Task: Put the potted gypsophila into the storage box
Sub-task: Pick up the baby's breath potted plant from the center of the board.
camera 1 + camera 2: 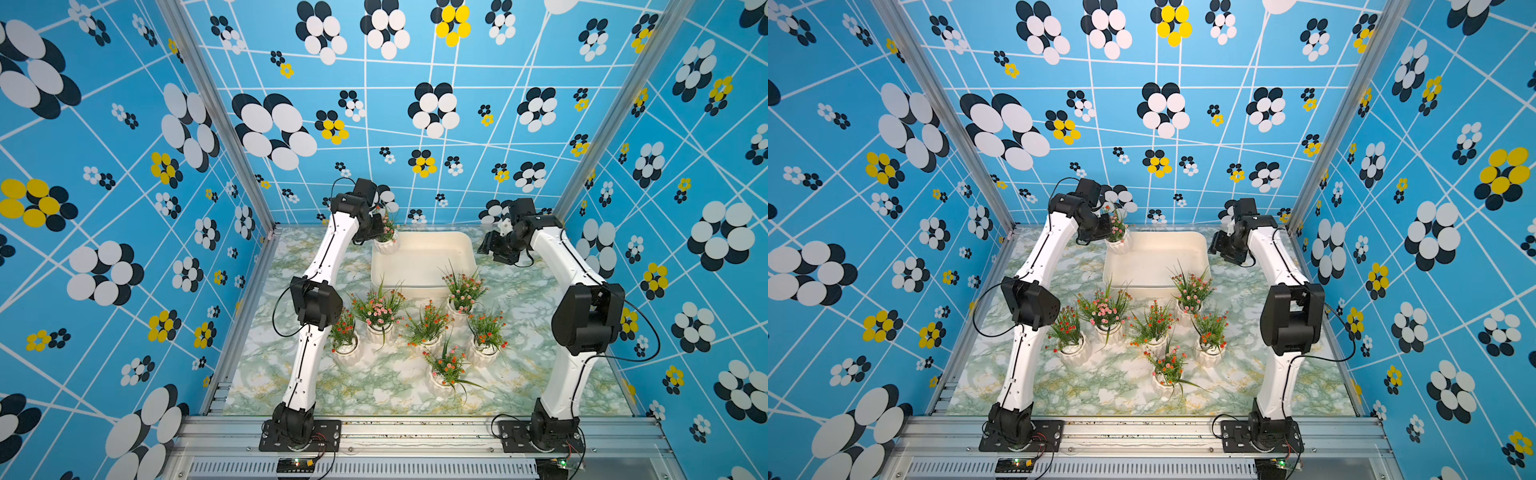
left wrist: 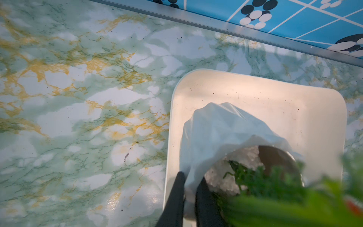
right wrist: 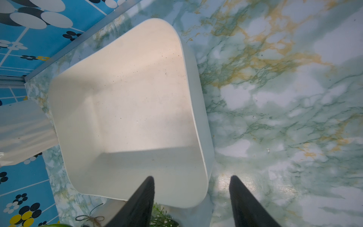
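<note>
White ribbed pot wall is what your left gripper (image 2: pixel 191 175) has. Its two black fingers (image 2: pixel 174 196) are pinched almost together on the rim of one potted gypsophila (image 1: pixel 386 243), one finger outside the pot and one inside against the white gravel filling. You hold that plant over the storage box (image 1: pixel 432 257), at its far corner on your left side. The left wrist view shows the pot's base against the box's cream floor, but it does not rest there; it hangs clear. Its pinkish blossoms stand upright beside the wrist in both top views.

Your right gripper (image 3: pixel 192 177) holds nothing, and its jaws stand moderately wide apart. In the right wrist view one finger lies over the box's interior and the other over the marble-patterned table (image 3: pixel 284 118), with the box's right-hand wall running between them. The fingertips appear to hang above that wall.

You have six other plants (image 1: pixel 428 328) standing on the table in front of the box, all outside it. One pink-flowered plant (image 1: pixel 463 291) stands just beside the box's near right corner, its leaves reaching over the rim.
</note>
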